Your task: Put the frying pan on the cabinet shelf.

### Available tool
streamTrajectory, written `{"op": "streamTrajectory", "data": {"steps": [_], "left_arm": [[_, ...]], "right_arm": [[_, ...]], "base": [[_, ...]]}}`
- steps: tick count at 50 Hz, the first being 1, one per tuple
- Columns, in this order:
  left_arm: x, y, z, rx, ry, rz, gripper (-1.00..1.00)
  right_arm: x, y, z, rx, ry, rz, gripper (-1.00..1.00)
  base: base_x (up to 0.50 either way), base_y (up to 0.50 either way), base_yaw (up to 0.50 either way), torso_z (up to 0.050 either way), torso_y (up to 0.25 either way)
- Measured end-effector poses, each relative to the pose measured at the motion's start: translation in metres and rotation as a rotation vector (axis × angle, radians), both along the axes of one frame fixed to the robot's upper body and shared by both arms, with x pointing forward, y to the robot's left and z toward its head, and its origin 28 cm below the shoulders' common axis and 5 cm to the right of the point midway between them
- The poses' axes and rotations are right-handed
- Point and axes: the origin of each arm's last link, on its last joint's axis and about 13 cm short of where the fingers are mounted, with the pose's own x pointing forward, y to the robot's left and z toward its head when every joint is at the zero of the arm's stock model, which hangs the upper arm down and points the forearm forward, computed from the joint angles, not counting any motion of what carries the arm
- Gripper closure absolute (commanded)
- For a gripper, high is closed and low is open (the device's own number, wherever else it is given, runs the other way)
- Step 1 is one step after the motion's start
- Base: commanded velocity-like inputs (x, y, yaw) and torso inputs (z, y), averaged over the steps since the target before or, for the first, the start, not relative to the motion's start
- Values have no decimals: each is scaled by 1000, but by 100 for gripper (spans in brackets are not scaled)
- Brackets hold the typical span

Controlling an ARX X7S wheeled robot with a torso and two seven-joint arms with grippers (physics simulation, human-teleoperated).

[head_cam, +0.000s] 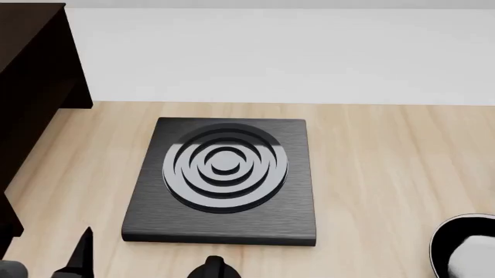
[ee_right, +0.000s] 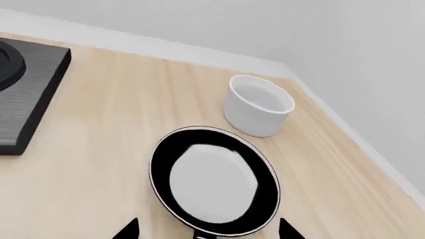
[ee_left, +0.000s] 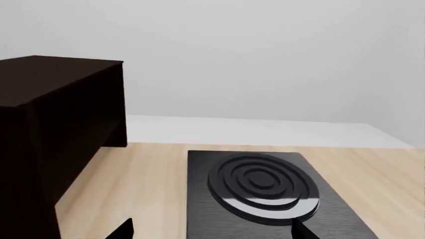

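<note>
The frying pan (ee_right: 214, 185), black with a thin silvery rim and a pale inside, lies flat on the pale wooden tabletop. Its edge also shows at the head view's lower right corner (head_cam: 464, 250). My right gripper (ee_right: 209, 231) is open just above it, one fingertip on each side where the handle starts. Most of the handle is out of view. The very dark brown cabinet (ee_left: 47, 114) stands at the table's left end (head_cam: 31, 69). Only its top board and side walls show, and I cannot make out the cabinet shelf. My left gripper (ee_left: 212, 233) hangs open and empty in front of the hob's near left corner.
A square black hob (head_cam: 224, 174) with concentric rings lies mid-table. A white bowl (ee_right: 258, 105) stands just beyond the pan, near the table's right corner. A pale wall runs behind the table.
</note>
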Motion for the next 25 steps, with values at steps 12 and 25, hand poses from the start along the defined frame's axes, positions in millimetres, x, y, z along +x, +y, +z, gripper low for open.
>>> {"op": "streamTrajectory", "data": {"steps": [12,25], "left_arm": [[1,-2,2,-1,-1,-6,-100],[2,-3,3,-2,0,-10,-100]], "right_arm": [[-10,0,-23,38,45,-37,-100],[-13,1,-45,84,84,-65,-100]], "base": [[0,0,0,0,0],[0,0,0,0,0]]}}
